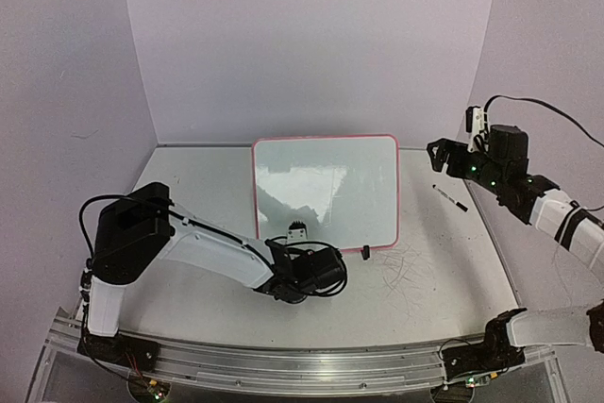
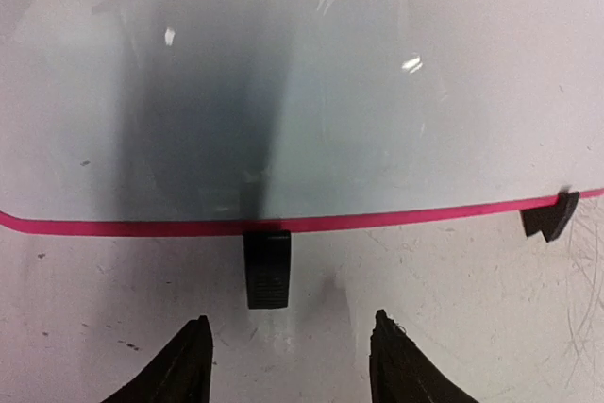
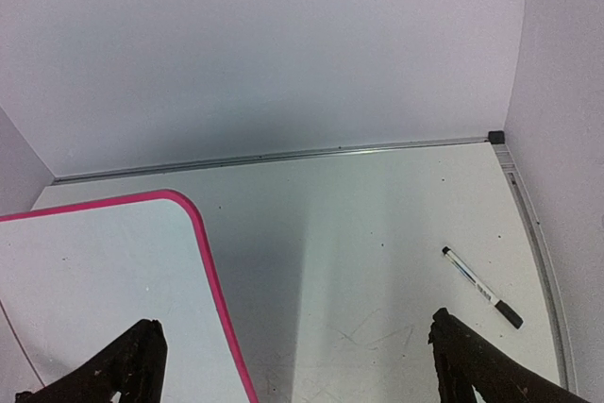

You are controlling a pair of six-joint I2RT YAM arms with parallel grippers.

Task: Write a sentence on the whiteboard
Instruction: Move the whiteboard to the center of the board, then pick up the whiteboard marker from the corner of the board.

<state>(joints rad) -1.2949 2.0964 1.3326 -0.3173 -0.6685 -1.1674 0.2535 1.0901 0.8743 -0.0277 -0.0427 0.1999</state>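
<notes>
The whiteboard [image 1: 326, 186] lies flat mid-table, a white board in a pink frame. Its surface is blank where it shows, and the sentence is not in view. My left gripper [image 1: 298, 233] hovers low at the board's near edge, open, with nothing between its fingers. In the left wrist view the left gripper [image 2: 293, 323] points at a black clip foot [image 2: 267, 269] under the pink edge of the whiteboard [image 2: 330, 92]. My right gripper [image 1: 444, 153] hangs open above the table to the right of the board. A black-capped marker [image 1: 451, 198] lies on the table beside it. In the right wrist view the marker [image 3: 481, 287] lies beyond the right fingertip of the right gripper [image 3: 294, 327], and the corner of the whiteboard [image 3: 94, 271] is at the left.
A second clip foot [image 2: 552, 216] sits at the board's near right corner. Faint scribble marks [image 1: 411, 276] cover the table in front of that corner. Pale walls close the back and both sides. A metal rail [image 1: 302, 361] runs along the near edge.
</notes>
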